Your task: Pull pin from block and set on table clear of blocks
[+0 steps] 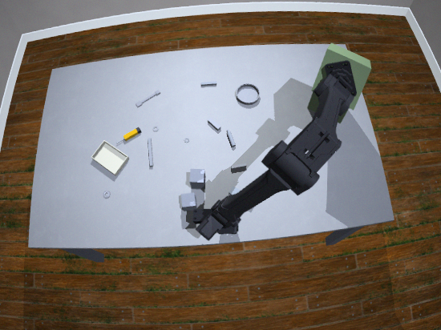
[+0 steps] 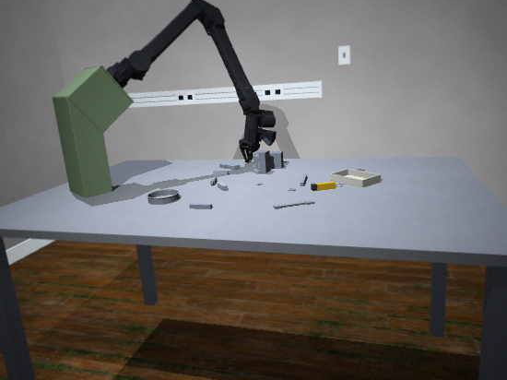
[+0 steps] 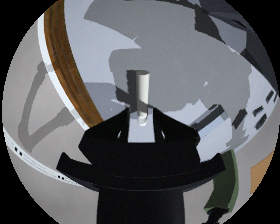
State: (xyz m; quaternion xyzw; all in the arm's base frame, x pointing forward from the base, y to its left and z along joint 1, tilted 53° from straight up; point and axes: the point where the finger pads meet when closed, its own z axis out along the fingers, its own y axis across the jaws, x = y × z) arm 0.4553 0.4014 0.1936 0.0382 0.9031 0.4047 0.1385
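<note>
Two grey blocks (image 1: 197,178) (image 1: 188,200) stand close together near the front edge of the counter (image 1: 80,218), and my arm (image 1: 281,170) reaches diagonally across from its green pedestal (image 1: 357,63) to a spot just in front of them. The jaws hang low over the counter beside the nearer block, parted a little and gripping nothing. In the wrist view the pale pin (image 3: 139,91) sits loose in the gap between them, pointing away from the camera. I cannot tell whether its far end touches the counter. From above, the wrist hides the pin.

What crowds me is the nearer block, just beside the fingertips, and a short bar (image 1: 238,168) by the forearm. Further back lie two more short bars (image 1: 214,126) (image 1: 231,138), a small bar (image 1: 208,84) and a shallow ring (image 1: 247,94). Off toward the other end I see a long bar (image 1: 150,152), a dumbbell-shaped rod (image 1: 147,98), a yellow-handled tool (image 1: 132,134), an open cream tray (image 1: 110,157) and three tiny washers (image 1: 155,129) (image 1: 186,140) (image 1: 107,194).

The counter's front edge runs near the wrist. The broad stretch along the front, between the blocks and the washer below the tray, carries little.
</note>
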